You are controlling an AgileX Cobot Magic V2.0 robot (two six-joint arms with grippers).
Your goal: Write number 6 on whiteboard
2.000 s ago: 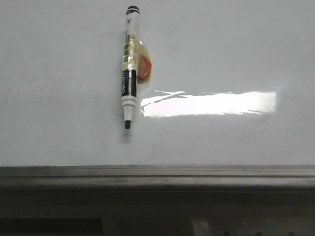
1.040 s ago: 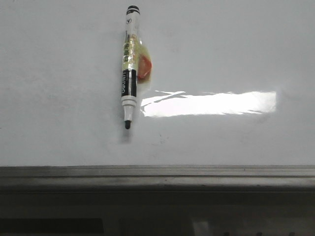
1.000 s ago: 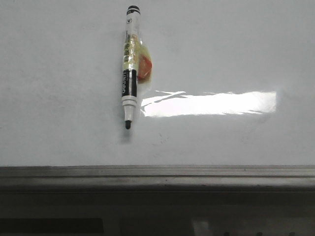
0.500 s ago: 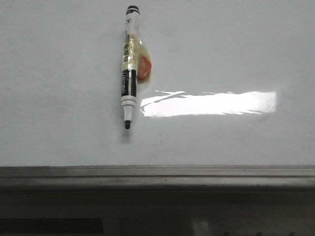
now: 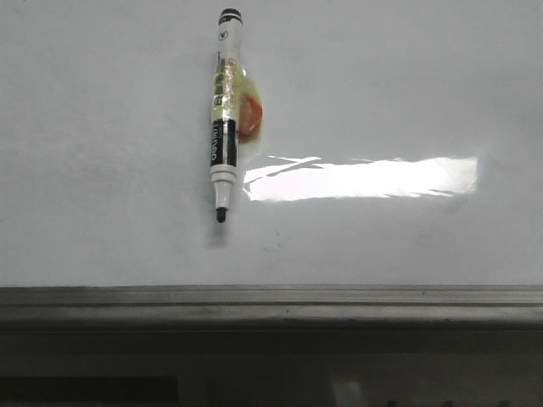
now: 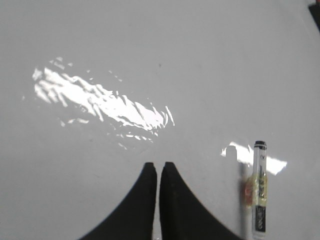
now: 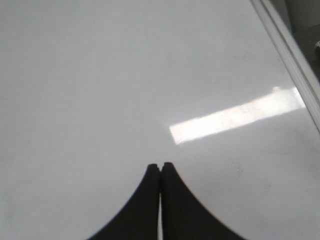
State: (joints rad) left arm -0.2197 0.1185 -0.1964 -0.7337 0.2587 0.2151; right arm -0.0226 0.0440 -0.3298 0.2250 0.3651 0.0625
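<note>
**Two closed claws above a whiteboard with no digit on it**

One marker (image 5: 224, 119) lies on the whiteboard (image 5: 407, 76), seen from the front with its black end cap at the far end and its dark tip pointing toward the near edge, almost in line with the robot's facing direction. Its barrel is white with a black label band near the tip, and a yellowish clear wrap with an orange-red patch (image 5: 250, 116) clings to its right side. A bright rectangular glare (image 5: 361, 179) sits on the board just to the right of the marker's lower half. Along the board's near edge runs a grey metal strip (image 5: 271, 297), with dark, blurred space below it.

No written 6 can be made out anywhere on the white surface in any of the three views; only faint specks show near the marker tip.

From the left wrist camera, the left claw (image 6: 159, 167) hangs over bare board with its two black fingers pressed together, nothing between them. The marker (image 6: 259, 192) lies well apart from those fingertips, off to one side, untouched, beside a small patch of glare; a larger rippled glare spreads elsewhere on the board.

From the right wrist camera, the right claw (image 7: 160, 167) is likewise closed tight on nothing, fingertips meeting over plain whiteboard (image 7: 75, 75). The board's metal edge (image 7: 290, 60) crosses one corner of that view, and the rectangular glare lies near it. Neither arm appears in the front view.
</note>
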